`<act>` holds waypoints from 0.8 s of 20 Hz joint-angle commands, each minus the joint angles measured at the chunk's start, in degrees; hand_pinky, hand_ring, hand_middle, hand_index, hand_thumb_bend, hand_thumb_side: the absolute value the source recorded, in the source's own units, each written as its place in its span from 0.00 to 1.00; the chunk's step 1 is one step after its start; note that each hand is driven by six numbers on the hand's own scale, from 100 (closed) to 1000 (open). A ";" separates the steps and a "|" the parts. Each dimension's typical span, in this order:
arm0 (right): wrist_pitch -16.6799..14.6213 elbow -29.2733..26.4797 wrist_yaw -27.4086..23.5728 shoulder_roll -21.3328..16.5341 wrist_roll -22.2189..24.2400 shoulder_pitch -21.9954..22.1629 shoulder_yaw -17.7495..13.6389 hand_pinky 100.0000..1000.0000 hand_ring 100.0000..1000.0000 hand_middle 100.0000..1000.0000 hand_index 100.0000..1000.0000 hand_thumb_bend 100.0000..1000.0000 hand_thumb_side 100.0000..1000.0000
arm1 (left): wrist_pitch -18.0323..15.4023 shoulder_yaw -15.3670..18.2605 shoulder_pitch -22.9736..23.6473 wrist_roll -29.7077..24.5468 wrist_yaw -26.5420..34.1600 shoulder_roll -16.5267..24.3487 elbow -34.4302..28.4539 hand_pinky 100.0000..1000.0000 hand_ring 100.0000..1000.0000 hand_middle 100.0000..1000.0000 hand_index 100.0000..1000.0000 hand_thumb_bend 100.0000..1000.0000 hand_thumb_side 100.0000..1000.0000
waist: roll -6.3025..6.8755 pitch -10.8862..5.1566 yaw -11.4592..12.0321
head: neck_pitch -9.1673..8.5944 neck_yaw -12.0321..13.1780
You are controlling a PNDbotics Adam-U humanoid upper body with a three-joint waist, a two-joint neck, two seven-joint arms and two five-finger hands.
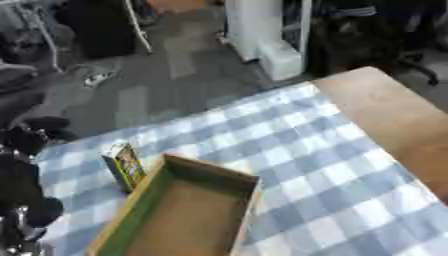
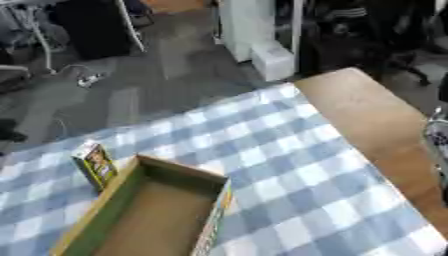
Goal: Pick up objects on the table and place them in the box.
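An open cardboard box (image 1: 229, 176) with a green inner left wall stands at the near left of the blue-and-white checked cloth, and nothing shows inside it. A small yellow-green packet (image 1: 123, 165) stands upright just outside the box's left wall. My left arm (image 1: 21, 192) is a dark mass at the left edge, beside the packet and apart from it; its hand is too blurred to read. A silver and black sliver of my right hand (image 2: 437, 136) shows at the right edge, over the bare wood.
The checked cloth (image 1: 297, 150) covers most of the table. A bare wooden strip (image 1: 394, 115) runs along the right side. Beyond the far edge lie grey floor, a white cabinet (image 1: 262, 30) and dark chairs.
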 commanded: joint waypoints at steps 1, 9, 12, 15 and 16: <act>-0.03 -0.74 -2.95 -1.19 4.58 -0.14 0.26 0.30 0.25 0.19 0.29 0.00 0.83 | 0.10 0.02 -0.54 -0.09 0.33 0.48 -0.97 0.43 0.56 0.70 0.77 1.00 0.57 | -0.54 -0.26 0.24 | 2.46 0.59; -0.03 -0.74 -8.04 -1.05 11.42 0.96 1.33 0.31 0.25 0.22 0.32 0.00 0.85 | 0.43 0.11 -0.62 -0.34 0.35 0.49 -0.78 0.44 0.56 0.71 0.77 1.00 0.57 | -0.61 -0.19 0.42 | 3.96 0.81; -0.03 -0.74 -8.93 -0.97 12.10 1.41 2.00 0.31 0.25 0.23 0.34 0.00 0.88 | 0.64 0.22 -0.70 -0.41 0.27 0.52 -0.75 0.44 0.56 0.71 0.77 1.00 0.58 | -0.68 -0.21 0.50 | 3.22 1.47; 0.13 -0.74 -8.98 -0.87 12.48 1.97 2.72 0.33 0.26 0.26 0.36 0.00 1.00 | 1.10 0.30 -0.74 -0.56 0.12 0.50 -0.47 0.45 0.56 0.72 0.78 1.00 0.58 | -0.73 -0.18 0.55 | 2.67 2.11; 0.53 -0.74 -9.06 -0.82 12.32 2.15 2.91 0.33 0.26 0.27 0.37 0.00 1.00 | 1.40 0.34 -0.74 -0.64 0.06 0.50 -0.20 0.45 0.56 0.72 0.79 1.00 0.58 | -0.75 -0.17 0.51 | 2.31 2.34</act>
